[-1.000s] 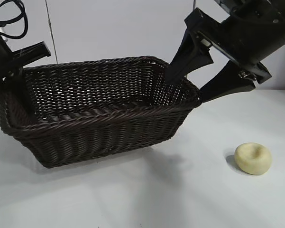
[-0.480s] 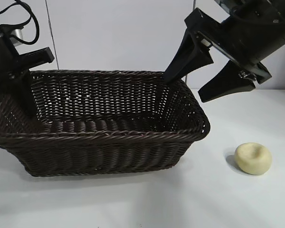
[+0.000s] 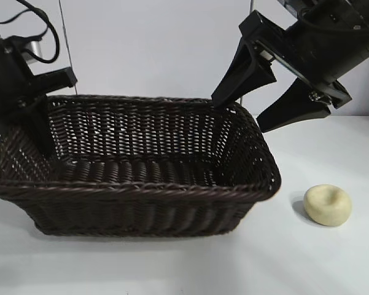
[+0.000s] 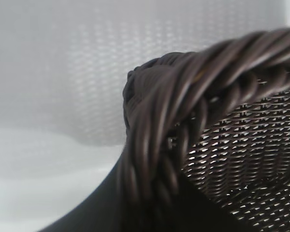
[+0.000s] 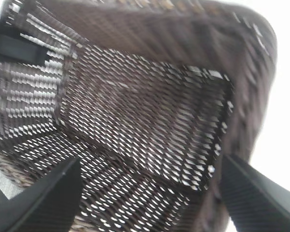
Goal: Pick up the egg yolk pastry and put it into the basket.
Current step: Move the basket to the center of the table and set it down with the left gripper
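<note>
— Where's the pastry (image 3: 327,204)?
— On the table, right of the basket (image 3: 135,190), untouched. Your right gripper (image 3: 252,104) hangs wide open, empty, over the basket's right end.
— Risk?
— Your left gripper (image 3: 40,123) pinches the rim; pulling could tip the basket.

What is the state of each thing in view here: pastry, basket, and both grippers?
egg yolk pastry: lying on the table to the right of the basket, untouched, not yet picked up.
basket: held upright above the table, nothing visible inside.
left gripper: closed on the basket's left rim.
right gripper: open, empty, hanging above the basket's right end, well above the pastry.
</note>
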